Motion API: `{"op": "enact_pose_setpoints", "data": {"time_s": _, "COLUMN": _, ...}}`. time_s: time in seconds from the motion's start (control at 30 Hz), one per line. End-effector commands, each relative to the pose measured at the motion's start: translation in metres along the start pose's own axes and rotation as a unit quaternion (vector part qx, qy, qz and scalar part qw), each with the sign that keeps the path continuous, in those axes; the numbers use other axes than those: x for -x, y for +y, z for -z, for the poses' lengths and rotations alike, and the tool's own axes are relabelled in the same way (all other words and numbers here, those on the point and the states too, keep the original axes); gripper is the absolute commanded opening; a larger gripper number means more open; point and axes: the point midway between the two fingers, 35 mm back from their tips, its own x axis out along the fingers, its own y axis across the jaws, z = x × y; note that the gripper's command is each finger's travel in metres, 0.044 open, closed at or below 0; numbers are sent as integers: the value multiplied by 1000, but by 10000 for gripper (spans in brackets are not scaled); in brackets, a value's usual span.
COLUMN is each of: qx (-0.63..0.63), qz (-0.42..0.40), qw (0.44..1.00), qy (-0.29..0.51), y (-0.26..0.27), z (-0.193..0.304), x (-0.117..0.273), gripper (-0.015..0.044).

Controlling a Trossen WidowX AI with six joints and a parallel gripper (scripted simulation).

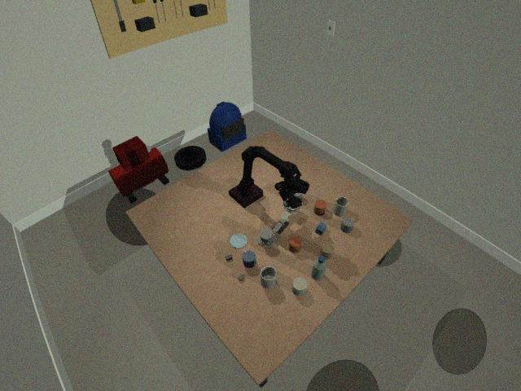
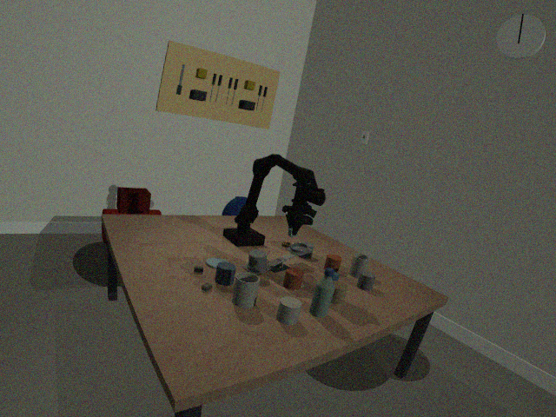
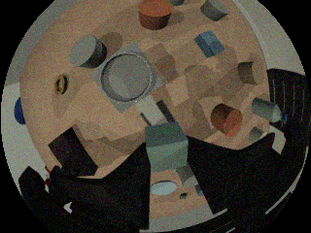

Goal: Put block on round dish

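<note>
My gripper (image 2: 291, 231) (image 3: 165, 143) is shut on a small grey-green block (image 3: 166, 150), raised above the balance. The near-arm pan (image 3: 126, 78) (image 2: 301, 248) has a round rim and no cup on it. A grey cup (image 3: 86, 51) stands on the table beside that pan; the arm mostly hides it in the top view. The other grey cup (image 1: 266, 235) (image 2: 257, 261) stands on the balance's far end, and is partly hidden behind the block in the wrist view. The round pale-blue dish (image 1: 238, 241) (image 2: 215, 262) (image 3: 163, 187) lies beyond that end, with nothing seen on it.
Near the dish stand a dark blue cup (image 1: 249, 259) (image 2: 225, 274) and small dark blocks. Orange cups (image 1: 319, 207) (image 1: 295, 243), a blue block (image 1: 321, 228), a bottle (image 1: 318, 269) (image 2: 322, 296) and several other cups stand around the balance. A small ring (image 3: 64, 83) lies near the lifted-off cup.
</note>
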Motion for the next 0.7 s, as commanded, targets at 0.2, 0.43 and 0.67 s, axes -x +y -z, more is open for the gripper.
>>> {"op": "enact_pose_setpoints", "data": {"time_s": 0.2, "qx": -2, "qz": 1, "qw": 1000, "qy": 2, "y": -21, "z": 60, "x": -17, "gripper": 0}}
{"op": "enact_pose_setpoints", "data": {"time_s": 0.43, "qx": 1, "qz": 1, "qw": 1000, "qy": 1, "y": -30, "z": 104, "x": -29, "gripper": 0}}
{"op": "enact_pose_setpoints", "data": {"time_s": 0.67, "qx": 4, "qz": 1, "qw": 1000, "qy": 0, "y": -32, "z": 150, "x": -41, "gripper": 0}}
